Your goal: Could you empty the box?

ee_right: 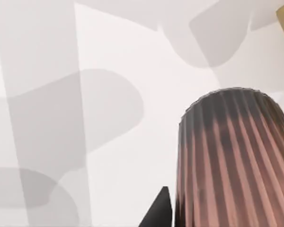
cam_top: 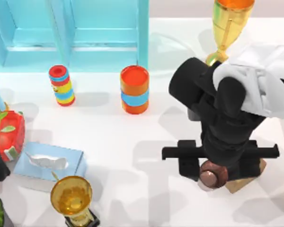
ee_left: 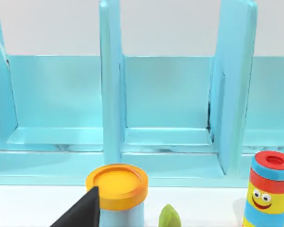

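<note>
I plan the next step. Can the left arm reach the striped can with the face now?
Probably yes. The striped can stands free before the blue shelf, at the table's left. In the left wrist view it is near, with open table around it.

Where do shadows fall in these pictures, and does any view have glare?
Top view: soft grey shadows lie on the white table beside the orange can and beneath the right arm; no glare. Right wrist view: broad overlapping shadows cross the table beside the ribbed brown object.
</note>
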Action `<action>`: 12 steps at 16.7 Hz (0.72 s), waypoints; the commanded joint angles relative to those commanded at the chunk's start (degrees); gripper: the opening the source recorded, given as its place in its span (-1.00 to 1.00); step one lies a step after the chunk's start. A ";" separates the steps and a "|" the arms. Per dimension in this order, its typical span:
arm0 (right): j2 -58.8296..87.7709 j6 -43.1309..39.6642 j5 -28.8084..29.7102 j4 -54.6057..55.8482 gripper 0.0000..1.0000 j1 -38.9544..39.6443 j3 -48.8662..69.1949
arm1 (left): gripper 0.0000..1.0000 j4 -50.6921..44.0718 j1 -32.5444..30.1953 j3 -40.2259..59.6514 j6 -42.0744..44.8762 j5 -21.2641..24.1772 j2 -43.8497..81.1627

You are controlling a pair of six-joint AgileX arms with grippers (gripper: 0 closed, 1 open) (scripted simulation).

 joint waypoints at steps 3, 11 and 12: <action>0.92 0.06 0.02 3.71 -1.00 0.09 -2.56 | 1.00 0.00 0.00 0.00 0.00 0.00 0.00; 2.88 0.25 0.09 10.04 -1.00 0.44 -6.79 | 1.00 0.00 0.00 0.00 0.00 0.00 0.00; 2.88 0.25 0.09 10.04 -1.00 0.44 -6.79 | 1.00 0.00 0.00 0.00 0.00 0.00 0.00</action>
